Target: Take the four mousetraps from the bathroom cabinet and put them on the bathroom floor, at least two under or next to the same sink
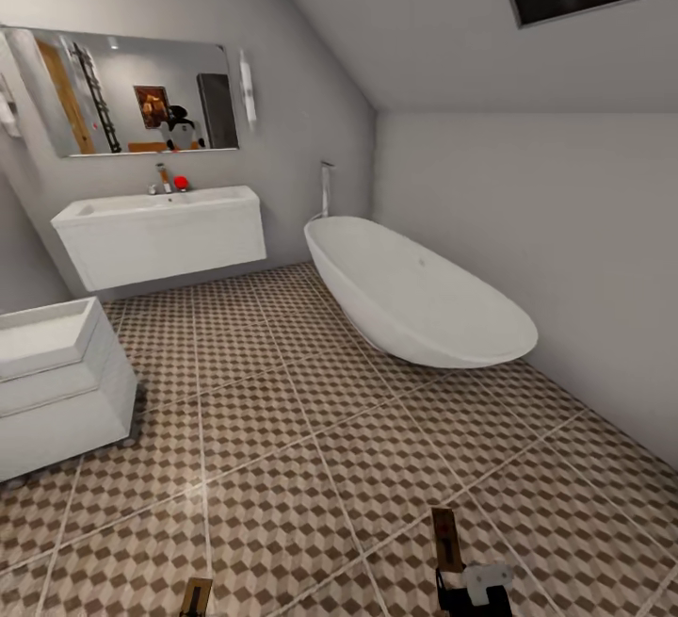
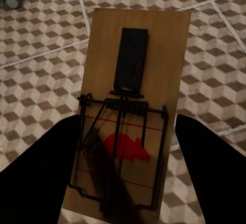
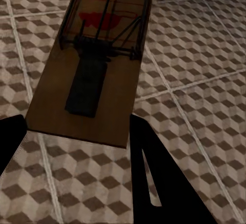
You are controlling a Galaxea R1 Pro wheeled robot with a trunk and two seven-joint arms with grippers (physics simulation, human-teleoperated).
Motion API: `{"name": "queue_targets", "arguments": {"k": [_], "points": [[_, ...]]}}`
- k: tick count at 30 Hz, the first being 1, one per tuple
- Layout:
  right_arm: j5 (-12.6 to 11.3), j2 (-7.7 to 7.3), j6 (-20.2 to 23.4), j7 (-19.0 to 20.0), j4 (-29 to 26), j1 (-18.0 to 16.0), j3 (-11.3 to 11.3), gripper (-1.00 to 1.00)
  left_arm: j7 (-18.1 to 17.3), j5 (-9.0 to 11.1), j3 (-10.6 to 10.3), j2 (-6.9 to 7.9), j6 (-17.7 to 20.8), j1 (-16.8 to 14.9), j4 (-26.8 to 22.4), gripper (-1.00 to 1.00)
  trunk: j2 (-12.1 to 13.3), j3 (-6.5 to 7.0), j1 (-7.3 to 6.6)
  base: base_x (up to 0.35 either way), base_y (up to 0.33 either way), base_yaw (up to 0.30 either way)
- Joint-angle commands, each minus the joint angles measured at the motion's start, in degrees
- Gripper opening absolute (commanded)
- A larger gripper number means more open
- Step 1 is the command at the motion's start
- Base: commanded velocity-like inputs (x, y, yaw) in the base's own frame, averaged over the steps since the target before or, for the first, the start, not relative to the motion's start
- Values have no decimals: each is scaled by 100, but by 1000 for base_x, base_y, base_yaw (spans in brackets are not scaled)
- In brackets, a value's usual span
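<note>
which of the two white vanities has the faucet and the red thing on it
The far one, the bathroom sink hung on the wall under the mirror. The nearer white unit at the head view's left edge shows neither.

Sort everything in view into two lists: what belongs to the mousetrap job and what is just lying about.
Job:
left mousetrap, in left hand
right mousetrap, in right hand
bathroom floor
sink

Lying about:
bathtub
mirror
white unit
</note>
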Motion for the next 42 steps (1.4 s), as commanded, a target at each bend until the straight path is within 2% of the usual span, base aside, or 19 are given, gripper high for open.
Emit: {"name": "queue_targets", "arguments": {"k": [1, 6, 17, 36, 42], "points": [[37, -4, -2, -38, 1, -2, 25, -100, 17, 34, -50, -5, -30, -11, 24, -100, -3, -3, 2, 215, -106, 261], [37, -13, -9, -38, -2, -2, 25, -100, 17, 34, -50, -5, -30, -11, 24, -100, -3, 0, 2, 216, -106, 210], [37, -13, -212, -38, 6, -3, 25, -100, 17, 34, -50, -5, -30, -11, 24, -100, -3, 0, 2, 216, -106, 48], [37, -13, -205, -38, 7, -3, 25, -100, 17, 34, -51, -5, -30, -11, 24, -100, -3, 0, 2, 216, -106, 244], [38, 3, -212, -38, 163, -1, 25, -100, 17, 34, -50, -5, -30, -11, 24, -100, -3, 0, 2, 215, -106, 250]]}}
